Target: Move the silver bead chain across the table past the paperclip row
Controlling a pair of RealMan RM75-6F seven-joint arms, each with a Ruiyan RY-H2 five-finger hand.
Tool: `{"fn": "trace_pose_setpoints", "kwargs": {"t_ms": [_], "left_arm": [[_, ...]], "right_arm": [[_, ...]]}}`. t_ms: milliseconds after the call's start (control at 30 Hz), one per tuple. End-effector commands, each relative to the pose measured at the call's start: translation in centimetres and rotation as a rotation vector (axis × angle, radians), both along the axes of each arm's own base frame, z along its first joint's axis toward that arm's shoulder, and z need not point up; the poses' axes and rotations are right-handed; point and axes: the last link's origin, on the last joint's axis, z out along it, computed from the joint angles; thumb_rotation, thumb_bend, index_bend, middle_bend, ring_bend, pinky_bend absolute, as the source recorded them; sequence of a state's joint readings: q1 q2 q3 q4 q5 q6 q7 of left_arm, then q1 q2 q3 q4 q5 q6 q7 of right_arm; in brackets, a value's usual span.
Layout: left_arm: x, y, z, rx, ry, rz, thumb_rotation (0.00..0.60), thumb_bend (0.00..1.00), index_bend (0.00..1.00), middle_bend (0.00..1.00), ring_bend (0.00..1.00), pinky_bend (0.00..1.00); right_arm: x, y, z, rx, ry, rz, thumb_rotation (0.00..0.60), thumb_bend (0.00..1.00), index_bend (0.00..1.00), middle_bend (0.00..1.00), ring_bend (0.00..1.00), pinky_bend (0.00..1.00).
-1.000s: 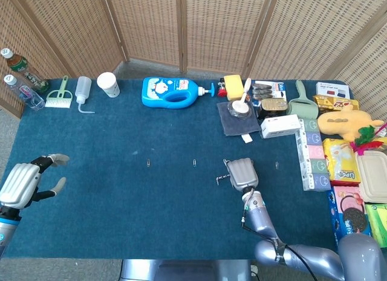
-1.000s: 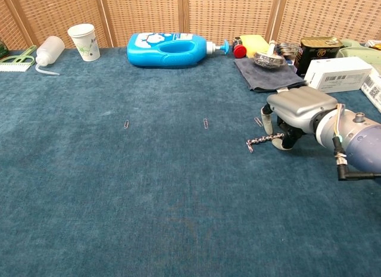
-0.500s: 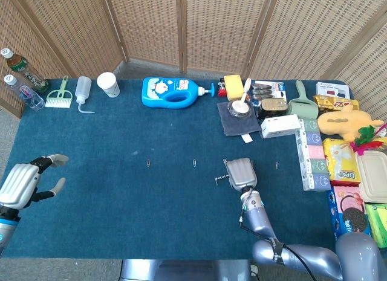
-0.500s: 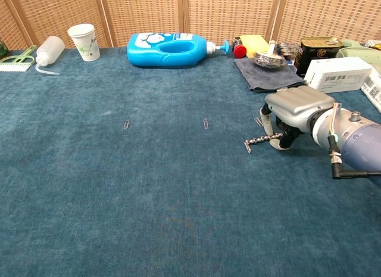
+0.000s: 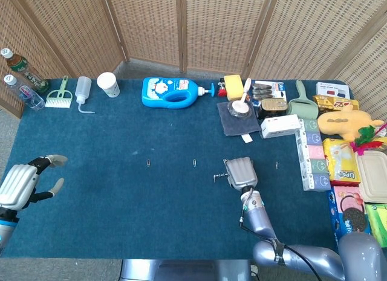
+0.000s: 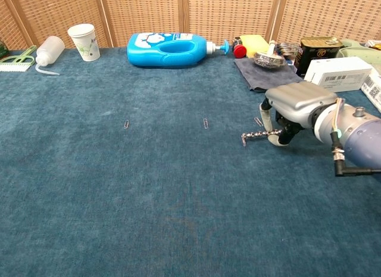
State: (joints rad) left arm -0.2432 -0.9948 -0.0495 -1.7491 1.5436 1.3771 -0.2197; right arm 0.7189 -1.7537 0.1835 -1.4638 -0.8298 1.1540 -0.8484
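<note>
The robot's right hand sits low over the blue felt table, right of centre, its fingers curled down and pinching the right end of the silver bead chain. The chain lies on the cloth in a short line running out to the left of the fingertips, its free end kinked slightly toward the near edge. In the head view the same hand covers most of the chain, with only a short stub showing at its left side.

The paperclip row crosses the middle of the table: 1 paperclip at the left, a 2nd paperclip at the centre, and a 3rd paperclip just beside the right hand, a little farther back than the chain. The head view shows a 4th clip to the right of the hand. The chain rests just on the near side of this row.

The left hand hovers at the near left corner of the table, holding nothing, fingers spread apart.

Along the far edge stand a white paper cup, a squeeze bottle and a blue detergent bottle lying on its side. A grey cloth with a small dish on it and a white box lie at the far right.
</note>
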Motion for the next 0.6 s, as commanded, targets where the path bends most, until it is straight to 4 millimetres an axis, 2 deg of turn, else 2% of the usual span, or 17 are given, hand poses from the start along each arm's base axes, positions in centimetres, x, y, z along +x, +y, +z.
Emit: {"fn": "trace_pose_setpoints", "kwargs": {"t_ms": [33,300,433,600], "left_arm": [[0.0,0.0,0.1,0.003,-0.002,0.000,0.583,0.35,0.29,0.39,0.39,0.72],[0.4,0.0,0.2,0.016,-0.017,-0.011,0.582,0.35,0.29,0.39,0.39,0.72],[0.7,-0.1,0.3,0.021,-0.014,-0.021,0.584,0.35,0.29,0.39,0.39,0.72],[0.8,-0.2,0.4,0.021,-0.014,-0.018,0.583,0.35,0.29,0.39,0.39,0.72]], "right_arm": [[0.2,0.2,0.7,-0.014,-0.026,0.010,0.600,0.44,0.62,0.91,0.98,0.98],[1.8,0.5,3.0,-0.056,-0.069,0.072,0.600,0.44,0.62,0.91,0.98,0.98],[2.4,0.0,3.6,-0.067,-0.053,0.089,0.600,0.44,0.62,0.91,0.98,0.98],[2.3,-0.8,4.3,-0.085,-0.022,0.086,0.600,0.44,0.62,0.91,0.98,0.99]]}}
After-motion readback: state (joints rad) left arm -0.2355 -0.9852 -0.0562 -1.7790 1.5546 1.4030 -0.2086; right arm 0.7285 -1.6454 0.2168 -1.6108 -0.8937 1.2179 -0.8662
